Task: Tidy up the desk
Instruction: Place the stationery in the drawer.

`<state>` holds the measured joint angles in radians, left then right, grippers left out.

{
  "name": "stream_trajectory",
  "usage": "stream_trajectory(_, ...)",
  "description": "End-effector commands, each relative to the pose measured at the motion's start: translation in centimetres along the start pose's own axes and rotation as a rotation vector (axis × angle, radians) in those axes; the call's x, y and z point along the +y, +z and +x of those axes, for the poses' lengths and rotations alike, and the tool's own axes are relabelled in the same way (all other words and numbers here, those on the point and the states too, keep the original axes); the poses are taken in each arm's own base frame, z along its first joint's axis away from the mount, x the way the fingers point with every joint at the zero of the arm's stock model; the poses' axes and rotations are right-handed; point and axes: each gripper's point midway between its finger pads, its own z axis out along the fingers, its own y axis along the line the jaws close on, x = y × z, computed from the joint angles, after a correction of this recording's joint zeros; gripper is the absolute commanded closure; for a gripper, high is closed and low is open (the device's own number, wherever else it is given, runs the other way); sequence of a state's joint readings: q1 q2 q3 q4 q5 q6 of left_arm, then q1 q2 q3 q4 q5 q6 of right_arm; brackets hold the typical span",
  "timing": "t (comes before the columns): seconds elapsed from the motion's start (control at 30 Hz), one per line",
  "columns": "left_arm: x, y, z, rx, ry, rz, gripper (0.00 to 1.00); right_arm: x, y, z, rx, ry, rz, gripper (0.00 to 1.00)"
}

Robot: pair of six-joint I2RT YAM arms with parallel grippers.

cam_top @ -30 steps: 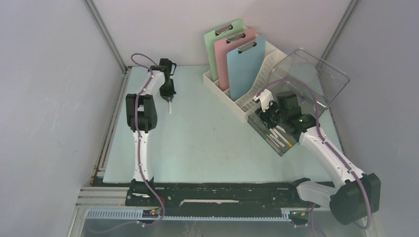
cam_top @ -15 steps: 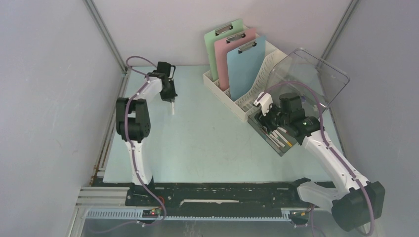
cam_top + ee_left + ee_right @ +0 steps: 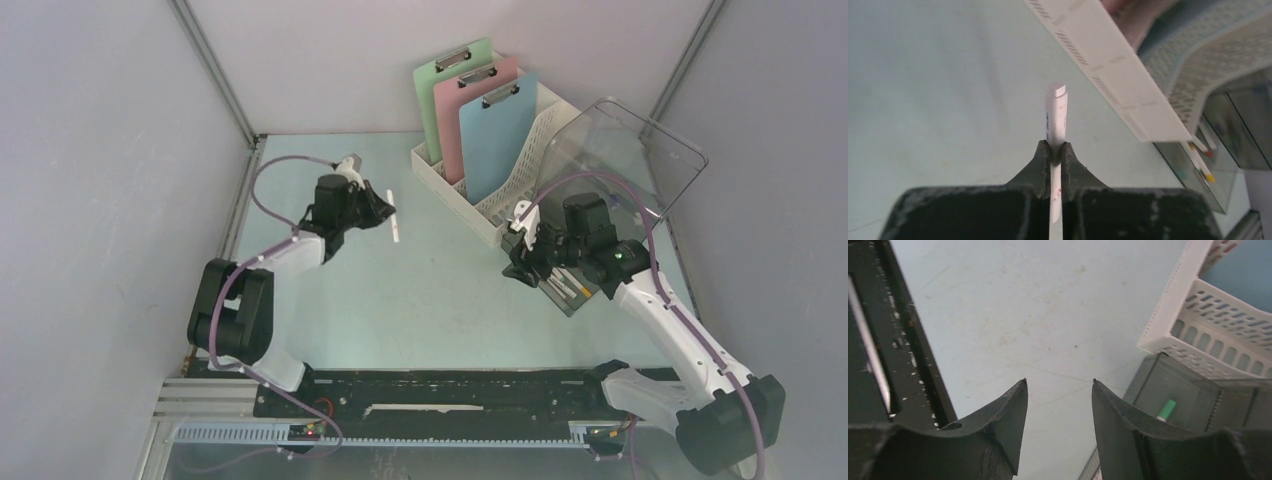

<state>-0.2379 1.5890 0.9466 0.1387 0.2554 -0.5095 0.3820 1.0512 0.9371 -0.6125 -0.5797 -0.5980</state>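
Note:
The desk (image 3: pixel 420 290) is a large pale mint-blue tabletop. My left gripper (image 3: pixel 382 215) is shut on a white pen (image 3: pixel 394 215) and holds it above the desk's left-middle, pointing toward the file rack. In the left wrist view the pen (image 3: pixel 1056 112) sticks out past my closed gripper (image 3: pixel 1053 148). My right gripper (image 3: pixel 520 268) is open and empty, hovering over the desk just left of a dark pen tray (image 3: pixel 560 285). In the right wrist view the gripper (image 3: pixel 1059 384) is spread over bare desk (image 3: pixel 1038 315).
A white file rack (image 3: pixel 450 185) at the back holds green (image 3: pixel 445 95), pink (image 3: pixel 475 110) and blue (image 3: pixel 497 140) clipboards. A clear lid (image 3: pixel 625 160) stands open behind the tray, which holds several pens (image 3: pixel 562 288). Grey walls enclose the sides.
My left arm has swung from the back-left corner toward the middle, carrying the white pen rightward. My right gripper has moved a little toward the front and left, off the tray, over the desk.

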Motion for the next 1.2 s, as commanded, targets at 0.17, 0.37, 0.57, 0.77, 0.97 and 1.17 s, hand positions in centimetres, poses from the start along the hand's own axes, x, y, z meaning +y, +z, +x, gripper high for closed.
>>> stream_trajectory(0.17, -15.9, -5.6, -0.4, -0.283, 0.062, 0.567, 1.00, 3.2, -0.9, -4.2, -0.156, 0.008, -0.154, 0.43)
stream_trajectory(0.37, -20.3, -8.9, 1.8, -0.394, 0.047, 0.692, 1.00, 3.8, -1.0, -5.3, -0.192, 0.075, -0.183, 0.43)
stream_trajectory(0.57, -22.4, -11.0, 3.7, -0.472, 0.031, 0.713, 1.00, 5.0, -1.5, -6.4, -0.229, 0.095, -0.223, 0.42)
stream_trajectory(0.77, -23.5, -12.2, 4.8, -0.526, 0.002, 0.685, 1.00, 5.1, -1.1, -6.5, -0.227, 0.128, -0.226, 0.41)
stream_trajectory(0.97, -24.2, -12.9, 5.9, -0.548, -0.042, 0.666, 1.00, 4.9, -0.4, -6.9, -0.220, 0.253, -0.235, 0.40)
stream_trajectory(1.17, -25.5, -13.4, 6.7, -0.549, -0.073, 0.689, 1.00, 4.4, 0.7, -6.7, -0.197, 0.323, -0.225, 0.41)
